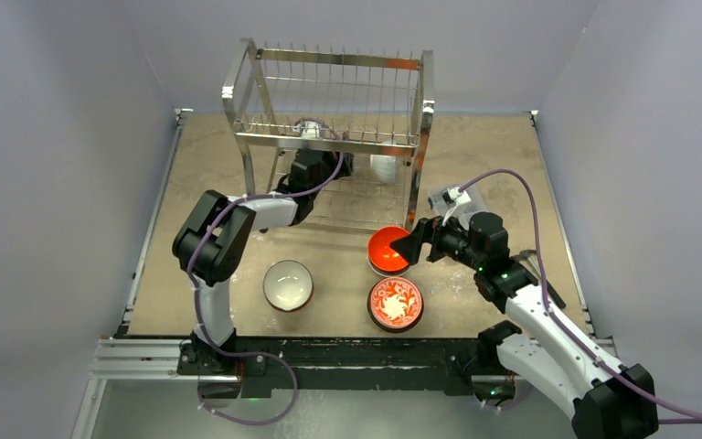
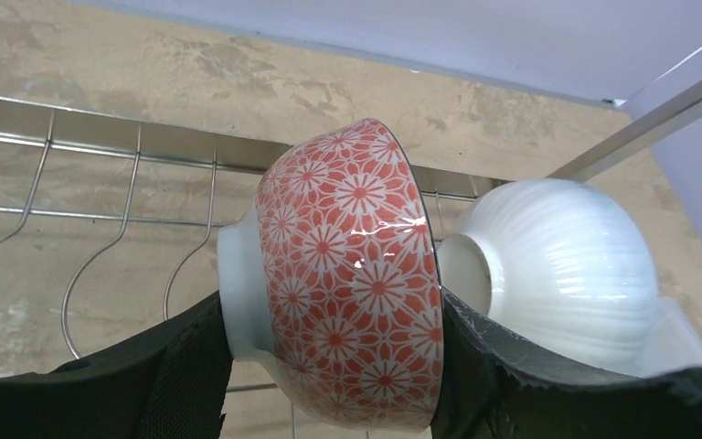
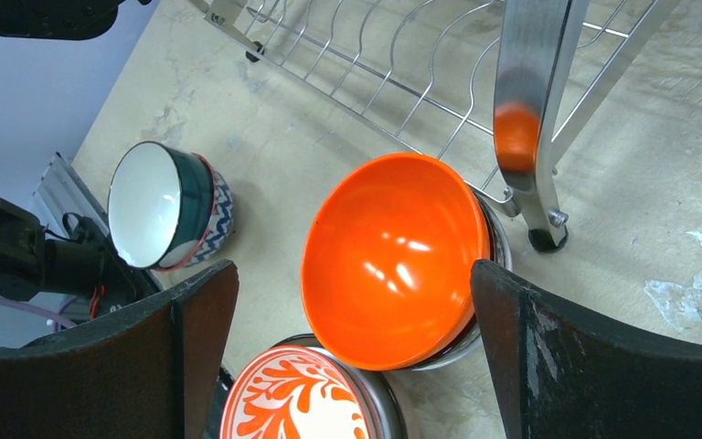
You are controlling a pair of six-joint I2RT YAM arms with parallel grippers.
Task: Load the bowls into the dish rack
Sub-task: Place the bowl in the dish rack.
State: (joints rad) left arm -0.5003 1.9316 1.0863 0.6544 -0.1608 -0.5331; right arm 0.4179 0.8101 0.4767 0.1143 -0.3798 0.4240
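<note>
My left gripper is shut on a red-and-white floral bowl, held on its side, one finger on its foot and one across its mouth. It is over the wire shelf of the dish rack. A white ribbed bowl lies on its side just right of it, also seen in the top view. My right gripper is open just above a glossy orange bowl that sits nested in a grey-rimmed bowl on the table; its fingers do not touch it.
An orange-and-white leaf-patterned bowl sits near the table's front edge, close to the orange one. A dark green bowl with a white inside, nested in a blue-patterned bowl, stands to the left. The rack's front right leg stands right behind the orange bowl.
</note>
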